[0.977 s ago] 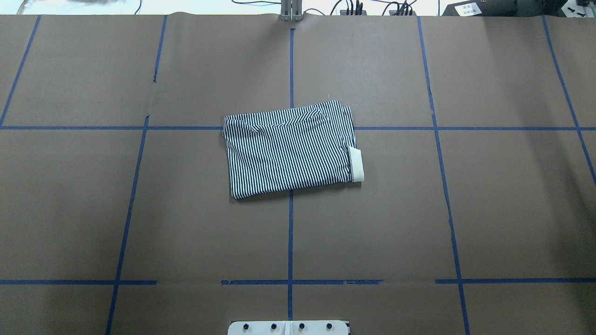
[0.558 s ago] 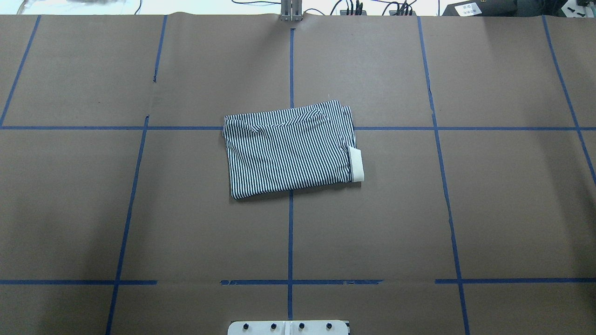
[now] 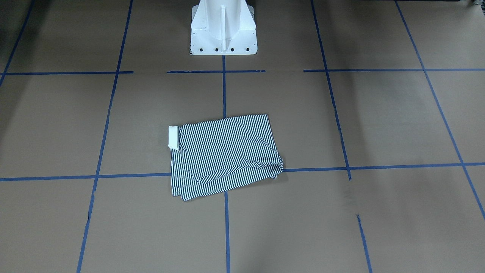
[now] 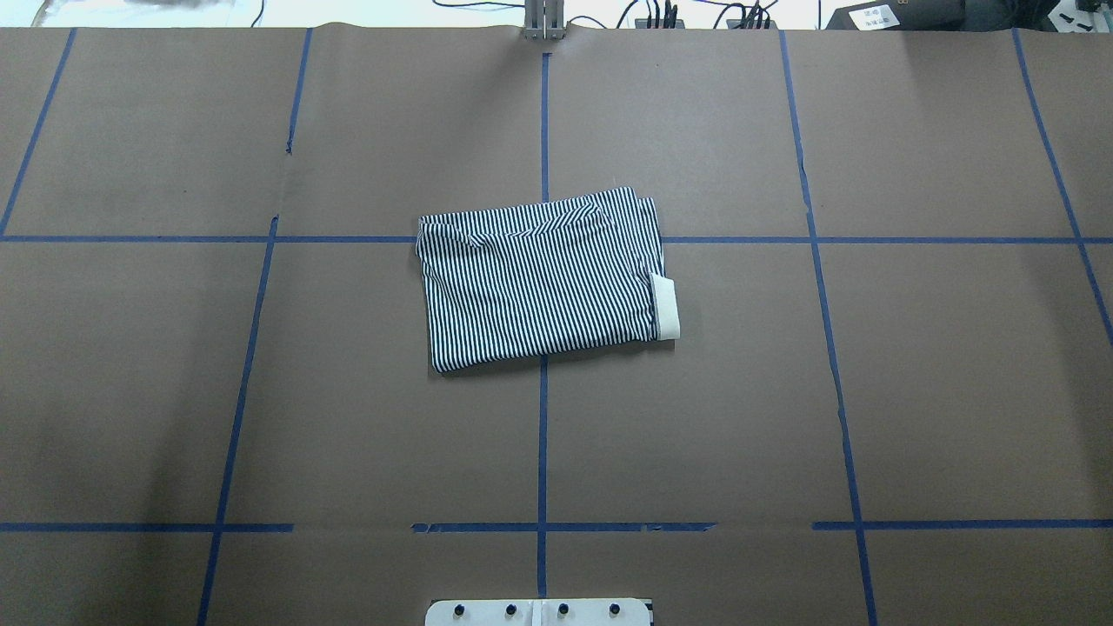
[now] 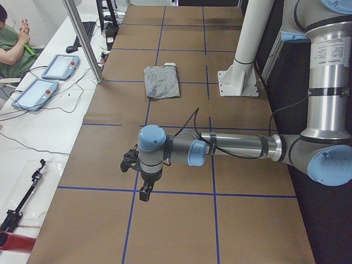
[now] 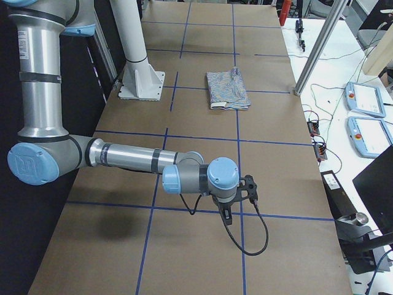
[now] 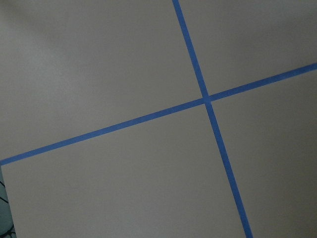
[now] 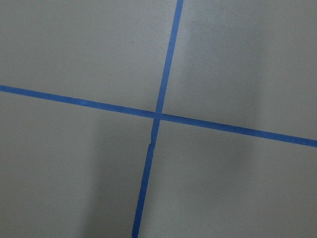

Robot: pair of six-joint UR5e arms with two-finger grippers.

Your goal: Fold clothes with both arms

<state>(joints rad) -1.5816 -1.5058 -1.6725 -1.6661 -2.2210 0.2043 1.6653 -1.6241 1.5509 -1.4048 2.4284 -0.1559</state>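
Unmoved, one shirt (image 4: 541, 278) lies far from left arm (image 5: 236, 147), right arm (image 6: 129, 158).

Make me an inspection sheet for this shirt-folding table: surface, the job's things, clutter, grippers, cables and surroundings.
Surface: table covered in brown paper with a blue tape grid; small gaps in the tape.
Job's things: striped shirt folded into a rectangle near the table's middle, white collar poking out on the robot's right.
Clutter: nothing seen on the paper.
Grippers: left gripper and right gripper hang over bare paper, far from the shirt; open or shut cannot be told.
Cables: black cable loops below the right wrist; more cables beyond the far edge.
Surroundings: white pedestal; side bench with two tablets; a seated person.
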